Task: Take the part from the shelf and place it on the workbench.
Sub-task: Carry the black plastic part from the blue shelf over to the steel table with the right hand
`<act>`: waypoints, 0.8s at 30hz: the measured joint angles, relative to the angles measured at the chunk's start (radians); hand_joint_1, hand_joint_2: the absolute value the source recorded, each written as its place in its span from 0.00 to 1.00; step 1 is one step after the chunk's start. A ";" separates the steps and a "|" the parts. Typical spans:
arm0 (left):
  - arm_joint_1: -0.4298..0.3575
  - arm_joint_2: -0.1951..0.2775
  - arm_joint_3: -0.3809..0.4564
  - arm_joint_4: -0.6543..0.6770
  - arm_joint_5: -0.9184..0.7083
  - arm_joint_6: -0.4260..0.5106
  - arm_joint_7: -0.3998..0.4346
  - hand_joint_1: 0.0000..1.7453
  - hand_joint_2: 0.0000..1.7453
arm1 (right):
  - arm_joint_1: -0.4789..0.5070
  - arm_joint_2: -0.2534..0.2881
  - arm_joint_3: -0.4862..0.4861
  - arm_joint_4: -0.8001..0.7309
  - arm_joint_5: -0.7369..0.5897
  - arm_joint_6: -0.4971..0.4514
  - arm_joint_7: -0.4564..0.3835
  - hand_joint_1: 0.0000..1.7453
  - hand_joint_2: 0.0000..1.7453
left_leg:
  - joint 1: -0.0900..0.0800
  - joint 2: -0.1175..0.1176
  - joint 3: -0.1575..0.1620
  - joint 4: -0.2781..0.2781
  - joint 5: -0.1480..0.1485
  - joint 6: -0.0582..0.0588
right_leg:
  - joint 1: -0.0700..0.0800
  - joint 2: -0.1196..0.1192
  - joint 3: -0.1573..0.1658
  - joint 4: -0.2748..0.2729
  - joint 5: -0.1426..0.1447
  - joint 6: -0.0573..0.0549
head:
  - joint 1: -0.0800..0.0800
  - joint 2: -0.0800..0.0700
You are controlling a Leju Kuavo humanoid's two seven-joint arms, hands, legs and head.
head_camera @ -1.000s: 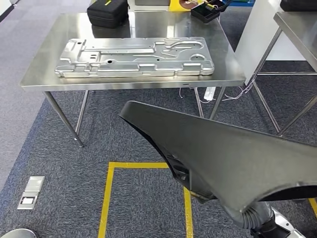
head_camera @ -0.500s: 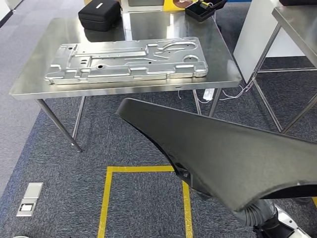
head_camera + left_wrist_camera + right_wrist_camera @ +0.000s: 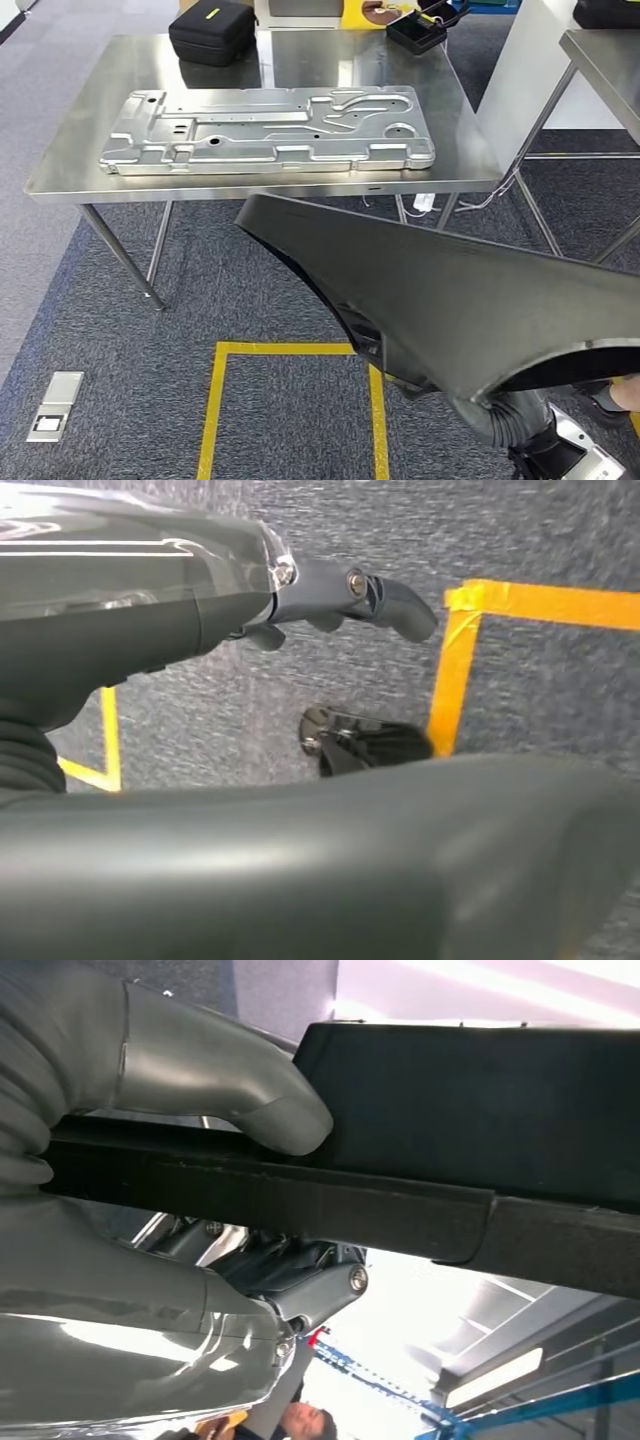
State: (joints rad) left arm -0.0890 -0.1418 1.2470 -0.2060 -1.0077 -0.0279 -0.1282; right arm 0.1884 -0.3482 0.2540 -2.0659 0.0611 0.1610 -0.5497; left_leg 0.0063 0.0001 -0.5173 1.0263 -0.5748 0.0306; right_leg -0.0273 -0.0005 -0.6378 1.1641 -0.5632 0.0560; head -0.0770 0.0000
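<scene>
Right hand gripped the black part in the right wrist view, thumb pressed over its edge. From the head view, we saw the part, a broad, dark, curved panel with a pointed tip, carried above the carpet, just short of the workbench. We judged pickup complete and placement outstanding. Left wrist view: the left hand held nothing, fingers apart.
</scene>
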 joint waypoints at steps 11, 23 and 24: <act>-0.004 0.001 0.000 0.000 -0.001 0.004 -0.005 0.00 1.00 | -0.003 0.000 -0.013 0.010 -0.006 0.010 0.000 1.00 1.00 | 0.000 -0.002 -0.128 0.264 -0.125 -0.039 | 0.000 -0.002 0.061 -0.101 -0.003 -0.054 | -0.001 0.000; -0.004 0.009 0.001 0.000 0.001 0.005 -0.008 0.00 1.00 | -0.013 0.000 -0.024 0.013 -0.012 0.012 -0.001 1.00 1.00 | -0.019 0.000 -0.056 -0.005 0.050 0.025 | 0.003 0.002 0.099 -0.091 -0.055 -0.023 | 0.002 0.000; -0.004 0.008 0.001 0.000 0.001 0.004 -0.008 0.00 1.00 | -0.016 0.000 -0.024 0.014 -0.013 0.013 -0.001 1.00 1.00 | -0.014 0.001 -0.044 -0.018 0.050 0.024 | 0.003 0.001 0.078 -0.049 -0.075 -0.022 | 0.003 0.000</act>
State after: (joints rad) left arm -0.0928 -0.1335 1.2482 -0.2057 -1.0067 -0.0234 -0.1363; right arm 0.1727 -0.3484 0.2297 -2.0522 0.0484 0.1739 -0.5511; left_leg -0.0081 0.0012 -0.5618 1.0079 -0.5250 0.0541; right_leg -0.0238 0.0010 -0.5597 1.1153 -0.6383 0.0342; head -0.0741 0.0000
